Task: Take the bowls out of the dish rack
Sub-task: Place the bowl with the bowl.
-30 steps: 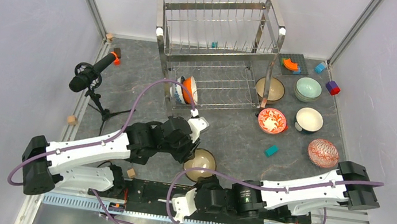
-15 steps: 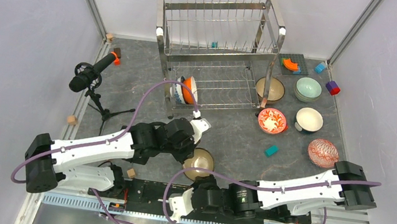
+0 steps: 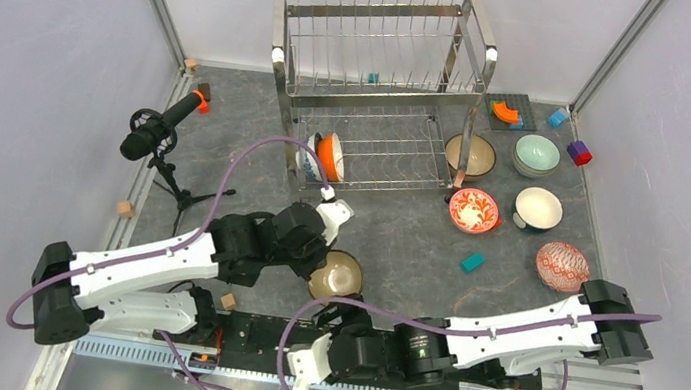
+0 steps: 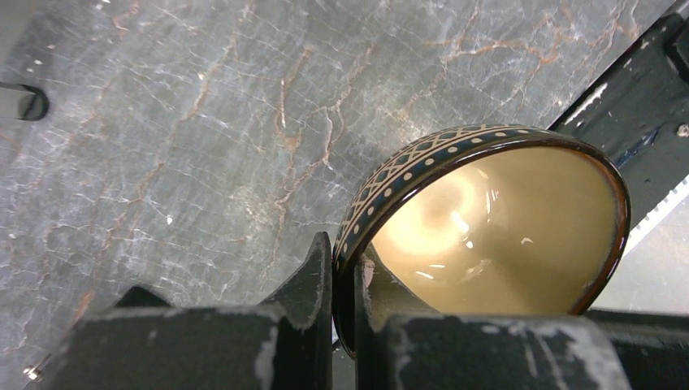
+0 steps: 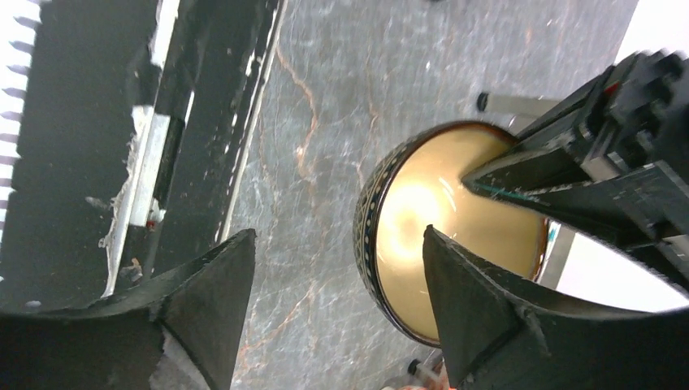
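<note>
Left end effector (image 4: pixel 343 276) — clamped on bowl (image 4: pixel 487 219) rim.

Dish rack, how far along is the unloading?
Done: the brown-gold bowl, pale green bowl, red-patterned bowl, cream white bowl and red-striped bowl sit on the table right of the dish rack. In hand: the left hand grips the gold-lined bowl by its rim; the right hand is open near it. Left: the orange bowl and blue-and-white bowl stand in the lower tier.
</note>
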### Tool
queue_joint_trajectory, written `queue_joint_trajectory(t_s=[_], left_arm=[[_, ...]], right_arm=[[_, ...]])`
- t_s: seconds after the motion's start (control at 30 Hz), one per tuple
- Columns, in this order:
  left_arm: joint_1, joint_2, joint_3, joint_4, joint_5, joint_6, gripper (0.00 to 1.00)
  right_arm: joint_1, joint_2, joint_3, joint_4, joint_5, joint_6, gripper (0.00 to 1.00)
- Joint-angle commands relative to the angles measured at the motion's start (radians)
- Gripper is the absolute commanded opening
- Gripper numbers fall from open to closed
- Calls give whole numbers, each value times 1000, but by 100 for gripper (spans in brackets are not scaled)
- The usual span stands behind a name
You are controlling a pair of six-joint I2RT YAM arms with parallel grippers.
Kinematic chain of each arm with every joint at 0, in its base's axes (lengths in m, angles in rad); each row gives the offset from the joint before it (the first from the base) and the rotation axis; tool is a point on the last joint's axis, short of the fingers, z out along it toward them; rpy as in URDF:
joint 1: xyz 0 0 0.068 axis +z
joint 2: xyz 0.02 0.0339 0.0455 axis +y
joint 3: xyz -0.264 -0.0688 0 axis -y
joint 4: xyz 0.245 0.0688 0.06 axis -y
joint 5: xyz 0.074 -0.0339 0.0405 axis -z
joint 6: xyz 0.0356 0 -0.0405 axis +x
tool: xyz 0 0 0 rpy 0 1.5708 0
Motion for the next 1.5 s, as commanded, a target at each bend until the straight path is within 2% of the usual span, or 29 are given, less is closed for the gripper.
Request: queue_joint_trajectory(t_s=[0.0,0.03,0.27,0.47,0.57,0.67,0.73,0.87,1.0,1.2,1.33,1.47], left_arm=[[16,-64,7,73,-41,-10,2],[20,-64,7,73,-44,-11,2],[35,-67,5,74,-64,-23,2],[46,-77,0,75,-133,-51,2],[59,-86,-6,77,-191,-86,2],[67,-94,-12,74,-253,-122,2],[69,-100,-18,73,-279,-141,2],[69,-104,-32,79,-305,-172,2],[69,-87,-28,80,-349,-238,2],[69,-7,20,20,-379,-353,2],[71,47,47,-30,-408,-421,2],[70,51,48,-41,-427,-444,2]], right_arm=[[28,-36,99,-9,-22,46,90],[33,-39,112,-13,-20,56,97],[46,-97,156,51,11,110,98],[34,-171,169,228,307,265,98],[-79,-166,233,186,368,449,98],[-272,-175,221,122,307,742,98],[-370,-226,110,182,284,869,95],[-460,-349,-134,343,261,1040,92],[-508,-405,-289,465,216,1122,89],[-520,-418,-352,524,221,1235,88],[-521,-389,-352,602,192,1261,86],[-520,-289,-271,578,156,1232,81]])
